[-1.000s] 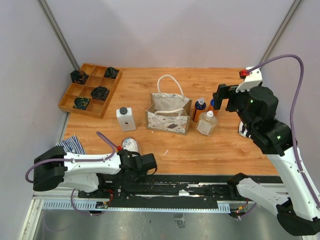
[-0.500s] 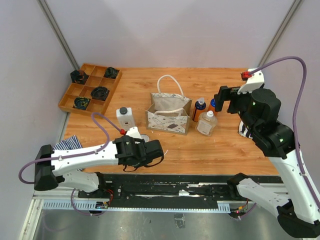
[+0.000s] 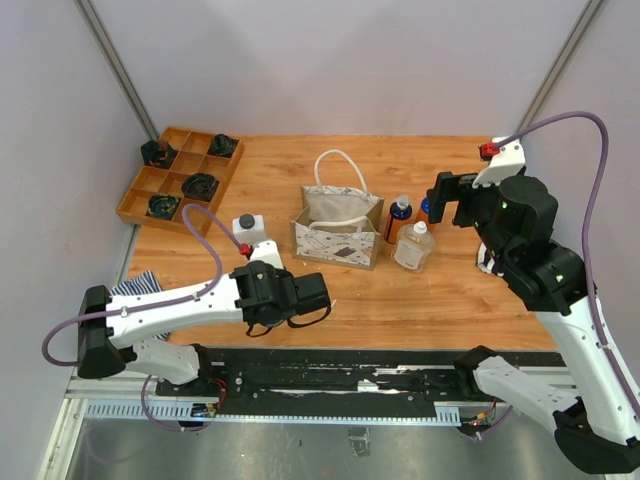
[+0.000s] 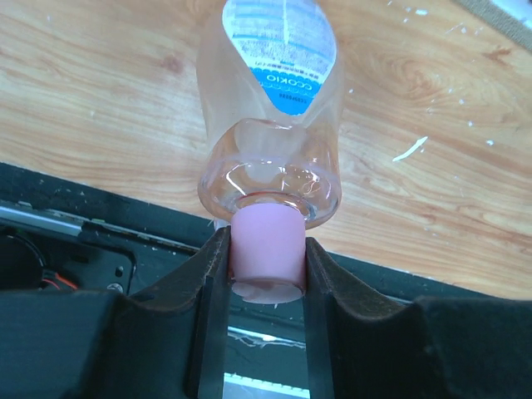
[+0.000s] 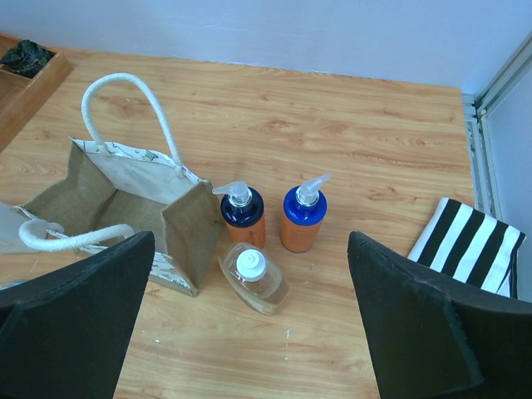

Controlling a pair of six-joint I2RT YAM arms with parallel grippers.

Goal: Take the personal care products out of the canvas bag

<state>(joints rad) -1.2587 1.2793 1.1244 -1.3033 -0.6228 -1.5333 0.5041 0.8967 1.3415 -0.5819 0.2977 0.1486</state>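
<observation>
Pink-capped bottle (image 4: 270, 125) is clamped at its cap by the left fingers (image 4: 212, 283), in front of the bag (image 3: 338, 228); right fingers (image 5: 75, 316) are spread, empty, right of the bag. Three bottles (image 3: 413, 247) are stood right of the bag, a square bottle (image 3: 251, 236) left of it. Bag looks emptied, so only set-down is judged left.

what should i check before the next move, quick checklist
1. Left gripper hold on the pink-capped bottle: ok, both fingers press the cap.
2. Bottle out of the canvas bag: ok, it is over the bare table.
3. Bottle resting on the table or lifted: cannot tell.
4. Right gripper free: ok, open and holding nothing.
5. Bag emptied: ok as far as it shows; the visible inside holds nothing, and one corner is hidden in the right wrist view.
</observation>
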